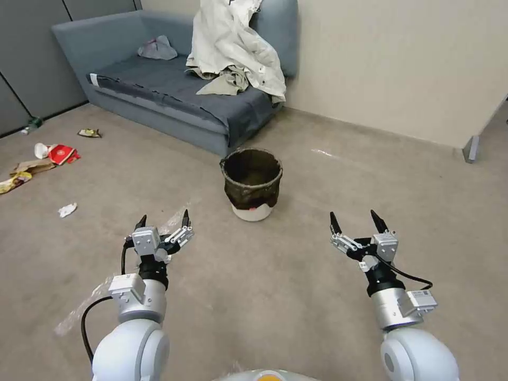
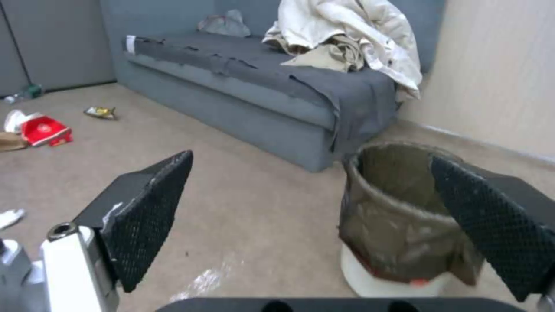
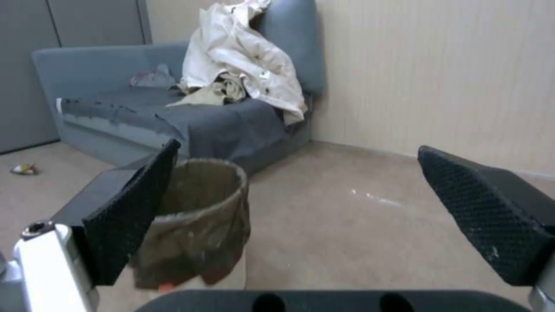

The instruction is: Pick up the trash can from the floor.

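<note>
The trash can (image 1: pixel 251 182) stands upright on the floor (image 1: pixel 296 275) just in front of the sofa's corner, a dark bag folded over its rim and its white base showing. The left wrist view has the trash can (image 2: pixel 399 221) partly behind one fingertip, and the right wrist view has the trash can (image 3: pixel 199 221) beside a finger. My left gripper (image 1: pixel 163 219) hovers open, short of the can and to its left. My right gripper (image 1: pixel 357 221) is open too, short of the can on its right. Both hold nothing.
A grey sofa (image 1: pixel 174 100) with crumpled pale clothing (image 1: pixel 235 45) stands behind the can against a beige wall (image 1: pixel 402 63). Wrappers and scraps (image 1: pixel 55 153) litter the floor at the left. A furniture leg (image 1: pixel 471 148) stands at the far right.
</note>
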